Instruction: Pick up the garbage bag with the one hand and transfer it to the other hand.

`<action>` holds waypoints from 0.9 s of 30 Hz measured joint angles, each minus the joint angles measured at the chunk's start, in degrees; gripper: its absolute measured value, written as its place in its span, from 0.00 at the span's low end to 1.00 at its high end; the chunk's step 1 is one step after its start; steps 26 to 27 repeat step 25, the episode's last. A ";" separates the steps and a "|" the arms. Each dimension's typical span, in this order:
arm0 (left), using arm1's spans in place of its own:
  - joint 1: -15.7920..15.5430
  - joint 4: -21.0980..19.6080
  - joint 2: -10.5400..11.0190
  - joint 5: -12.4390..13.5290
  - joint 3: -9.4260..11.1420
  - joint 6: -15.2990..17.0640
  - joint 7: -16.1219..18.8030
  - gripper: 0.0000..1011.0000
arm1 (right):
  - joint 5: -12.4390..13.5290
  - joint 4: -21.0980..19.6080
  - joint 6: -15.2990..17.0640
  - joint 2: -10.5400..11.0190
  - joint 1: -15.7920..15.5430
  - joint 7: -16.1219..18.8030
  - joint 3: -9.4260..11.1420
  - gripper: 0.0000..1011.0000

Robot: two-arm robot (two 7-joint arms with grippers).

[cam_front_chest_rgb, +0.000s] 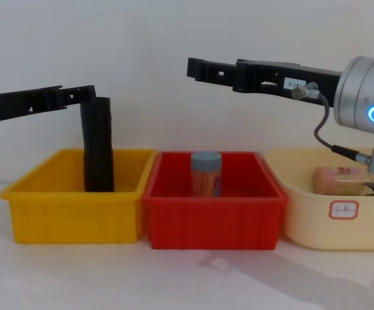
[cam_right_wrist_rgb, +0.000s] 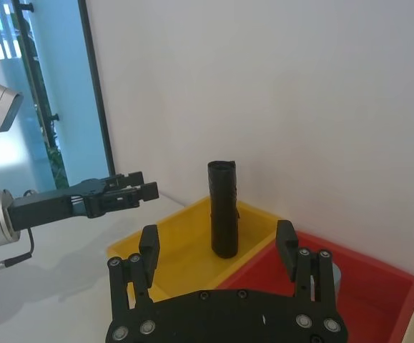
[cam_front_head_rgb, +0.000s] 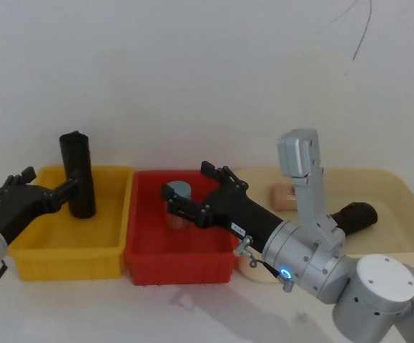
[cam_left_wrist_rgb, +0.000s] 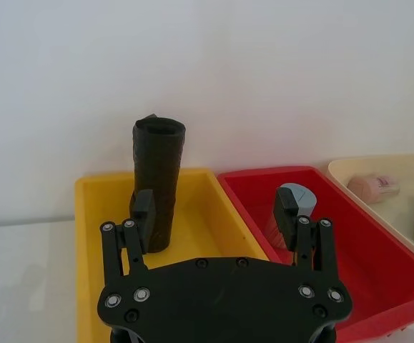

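Stage shown: approach, before the grasp. The garbage bag (cam_front_head_rgb: pixel 77 174), a black roll, stands upright in my yellow bin (cam_front_head_rgb: pixel 28 246), its foot on the bin floor and its top well above the rim. My left gripper (cam_front_head_rgb: pixel 76 185), on the green-ringed arm, is level with the roll's upper half; its jaws stand wide, one fingertip beside the roll, and I judge that they have not closed on it. My right gripper (cam_front_head_rgb: pixel 189 201), on the blue-ringed arm, hangs over the red bin (cam_front_head_rgb: pixel 181 268) with its jaws also wide and holding nothing. Done so far: the left gripper is brought up to the roll. Left to do: close, lift the roll clear of the bin, carry it toward the right gripper, let that one grip, then release.

Views compared. The chest view gives the heights: the left gripper (cam_front_chest_rgb: pixel 86 94) near the top of the roll (cam_front_chest_rgb: pixel 98 144), the right gripper (cam_front_chest_rgb: pixel 203 68) higher, above a blue-capped jar (cam_front_chest_rgb: pixel 206 173) in the red bin (cam_front_chest_rgb: pixel 212 219). The left wrist view shows the roll (cam_left_wrist_rgb: pixel 158 182) just past one fingertip (cam_left_wrist_rgb: pixel 144 209) rather than centred in the gap, so a small sideways correction seems needed. The right wrist view shows the roll (cam_right_wrist_rgb: pixel 223 209) well beyond my right fingers (cam_right_wrist_rgb: pixel 286 241), with the left gripper (cam_right_wrist_rgb: pixel 141 192) off to its side. The head view adds a second black roll (cam_front_head_rgb: pixel 355 216) lying in the cream tub (cam_front_head_rgb: pixel 400 196), partly behind my right arm.
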 joint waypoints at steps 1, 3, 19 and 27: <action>0.00 0.00 0.00 0.00 0.00 0.00 0.00 0.99 | 0.00 0.00 0.00 0.00 0.00 0.00 0.00 0.99; 0.00 0.00 0.00 0.00 0.00 0.00 0.00 0.99 | 0.01 -0.06 -0.02 -0.02 -0.07 -0.02 -0.03 0.99; 0.00 0.00 0.00 0.00 0.00 0.00 0.00 0.99 | 0.08 -0.18 -0.09 -0.08 -0.21 -0.02 -0.02 0.99; 0.00 0.00 0.00 0.00 0.00 0.00 0.00 0.99 | 0.08 -0.21 -0.09 -0.08 -0.24 -0.02 -0.02 0.99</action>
